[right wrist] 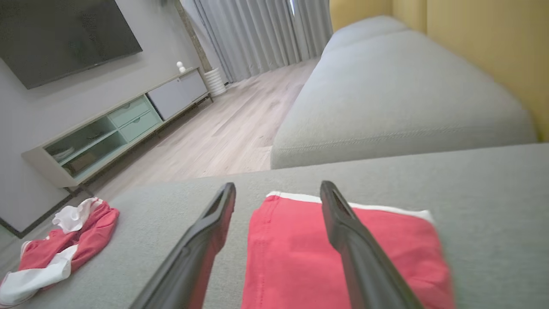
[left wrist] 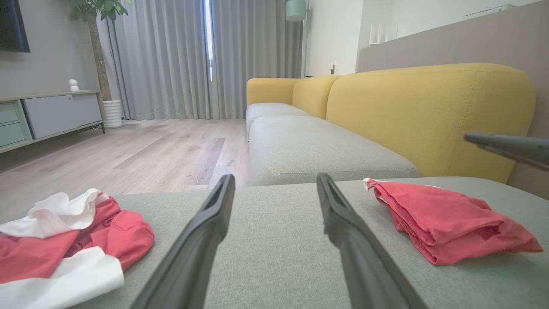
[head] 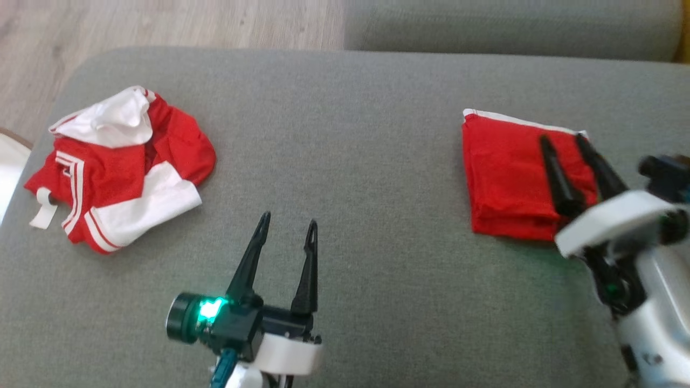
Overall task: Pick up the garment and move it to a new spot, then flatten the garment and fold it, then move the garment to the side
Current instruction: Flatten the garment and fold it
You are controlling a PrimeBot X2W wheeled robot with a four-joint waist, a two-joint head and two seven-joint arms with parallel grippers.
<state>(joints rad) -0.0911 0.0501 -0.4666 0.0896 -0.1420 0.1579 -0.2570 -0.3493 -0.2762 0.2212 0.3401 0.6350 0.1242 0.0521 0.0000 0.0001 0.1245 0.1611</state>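
Right gripper (head: 562, 141): fingers spread, folded red garment (head: 506, 178) beneath and between them; contact with the cloth unclear, possibly a slight gap. Left gripper (head: 288, 220): fingers spread, nothing between, bare cushion (head: 350, 161) below. Risk: a right fingertip snags the top layer on retreat, dragging the fold open.

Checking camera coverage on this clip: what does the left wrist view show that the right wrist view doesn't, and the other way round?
Left wrist view: the open left gripper above bare cushion, a finger of the right gripper at the frame's edge, the folded garment seen side-on with its layers, and a lamp.
Right wrist view: the open right gripper above the folded garment's top face, and the cabinet's open shelves.
Both: crumpled garment, folded garment, cushion, curtains, floor.
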